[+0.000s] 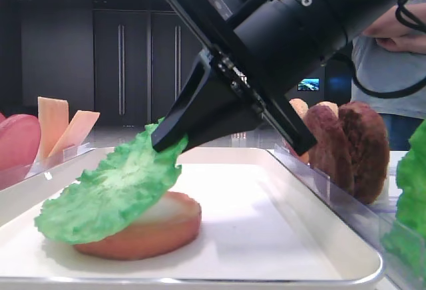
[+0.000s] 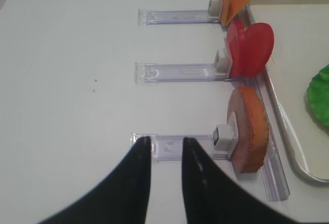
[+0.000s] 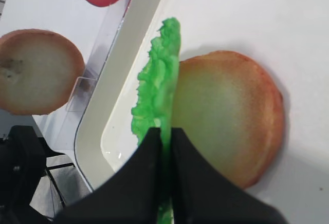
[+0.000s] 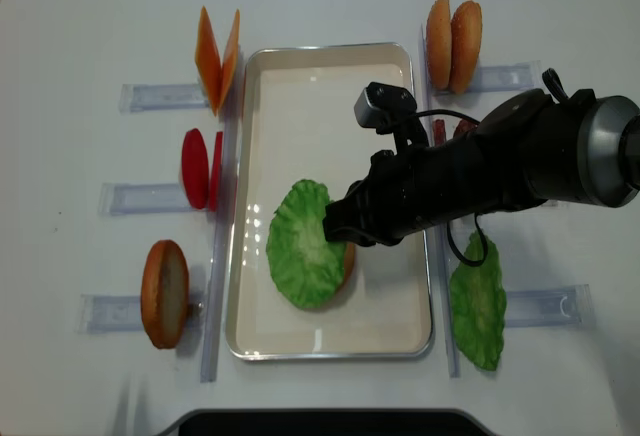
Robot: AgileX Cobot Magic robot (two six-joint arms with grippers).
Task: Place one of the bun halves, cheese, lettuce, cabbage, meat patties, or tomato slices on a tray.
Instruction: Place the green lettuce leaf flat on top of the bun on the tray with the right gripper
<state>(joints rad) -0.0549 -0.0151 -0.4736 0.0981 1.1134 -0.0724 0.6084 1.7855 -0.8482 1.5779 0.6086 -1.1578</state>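
i've got the right gripper (image 3: 164, 136) pinched on the edge of the lettuce (image 4: 305, 244), which droops from its tips onto the bun half (image 1: 150, 231) just beneath in the tray (image 4: 395, 286), so next i'd judge: lower, let go.

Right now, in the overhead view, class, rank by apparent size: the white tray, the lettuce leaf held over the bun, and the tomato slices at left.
1. The white tray, largest.
2. The held lettuce leaf.
3. The tomato slices, smallest; they stand on edge, so only narrow profiles show.
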